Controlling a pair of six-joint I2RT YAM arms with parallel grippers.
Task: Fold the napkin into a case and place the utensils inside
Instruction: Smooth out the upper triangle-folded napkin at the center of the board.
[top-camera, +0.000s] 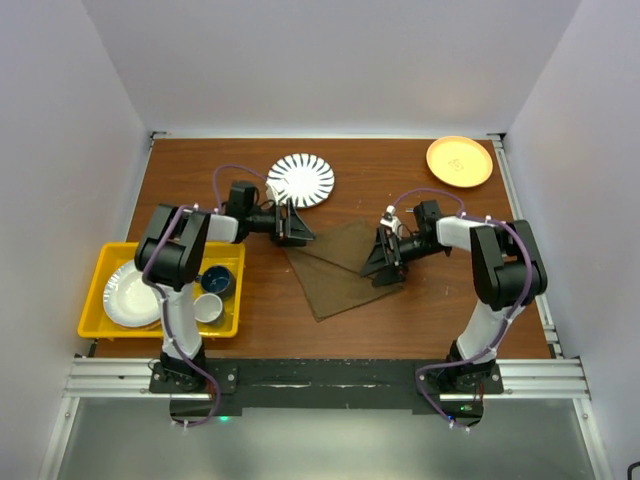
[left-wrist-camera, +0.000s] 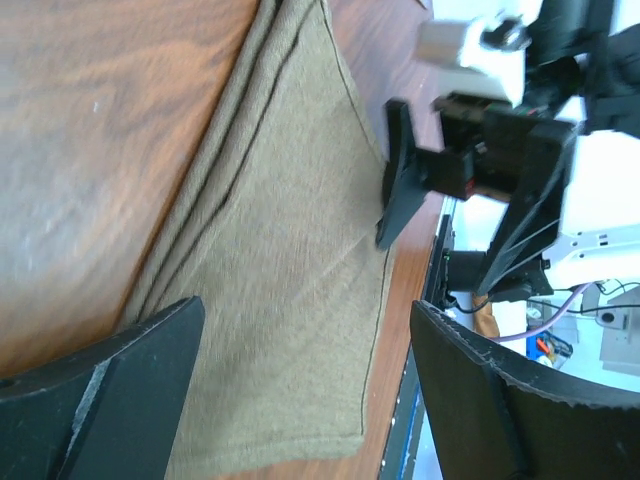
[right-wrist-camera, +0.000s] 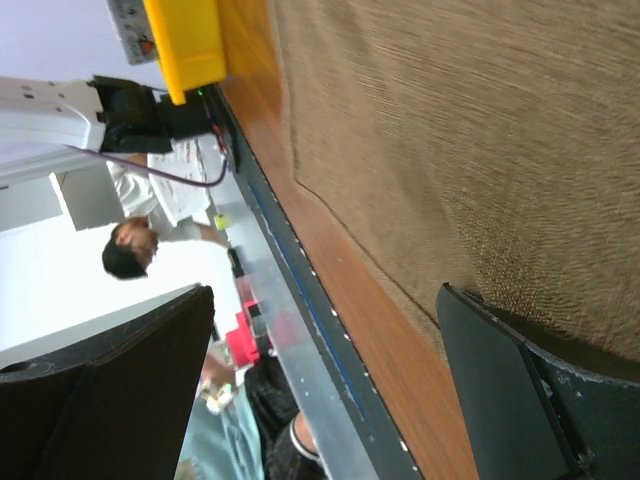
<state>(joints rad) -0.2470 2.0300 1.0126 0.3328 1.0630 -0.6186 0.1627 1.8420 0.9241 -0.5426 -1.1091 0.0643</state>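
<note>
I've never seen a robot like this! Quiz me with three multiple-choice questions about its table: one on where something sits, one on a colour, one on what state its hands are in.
1. Where is the napkin?
A) on the striped plate
B) flat on the table, between the two hands
C) hanging off the far edge

2. What colour is the tray on the left?
A) yellow
B) green
C) red

3. How do the left hand and the right hand stand?
A) both shut
B) both open
C) one open, one shut

Answers:
1 B: the top view shows the napkin lying on the wood with a hand at either side.
2 A: the tray's rim is bright yellow.
3 B: in each wrist view the fingers are spread wide and grip nothing.
</note>
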